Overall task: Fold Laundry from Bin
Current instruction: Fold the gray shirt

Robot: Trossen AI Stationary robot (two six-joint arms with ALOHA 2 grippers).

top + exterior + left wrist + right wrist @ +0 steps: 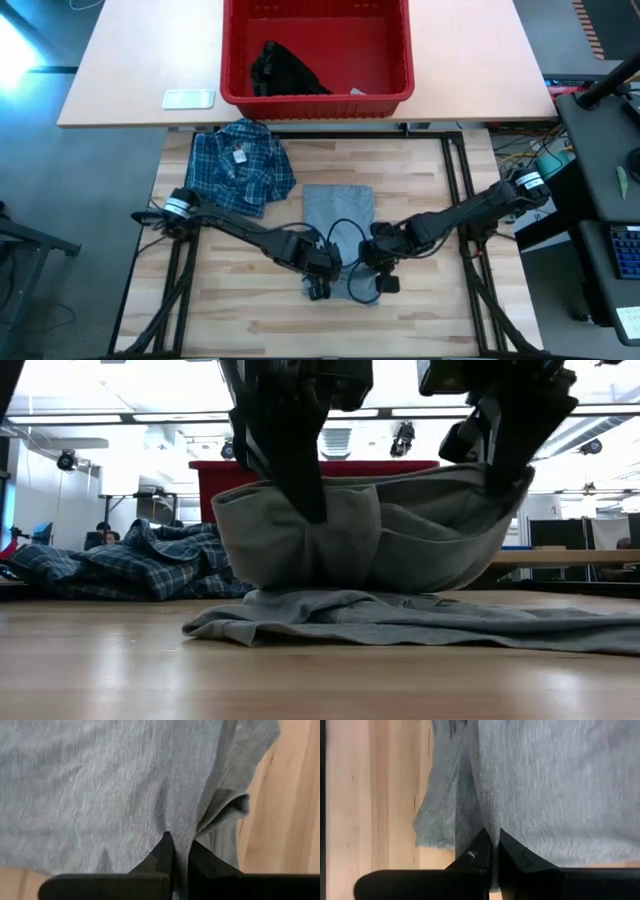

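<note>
Both grippers pinch the near edge of the grey T-shirt (338, 215). From above, the left gripper (318, 288) and the right gripper (388, 282) sit close together near the table's (430, 200) front edge, at the shirt's near end, their arms reaching in from the left and right sides. The shirt lies at the table's middle. The plaid shirt (240, 165) lies crumpled toward the back left corner. The red bin (316, 97) stands on a second table (130, 60) behind, with a black garment (283, 72) inside against its front wall.

At table height, the grey T-shirt (400, 540) hangs as a sling between the two dark grippers, its lower part spread flat on the wood. The plaid shirt (130, 565) is heaped behind to one side, and the bin (225, 485) shows beyond it.

On the left wrist, the left gripper (180, 852) has its fingers pressed together on a fold of grey cloth (100, 785).

On the right wrist, the right gripper (494, 842) is likewise clamped on the cloth (550, 785), with bare wood alongside.
</note>
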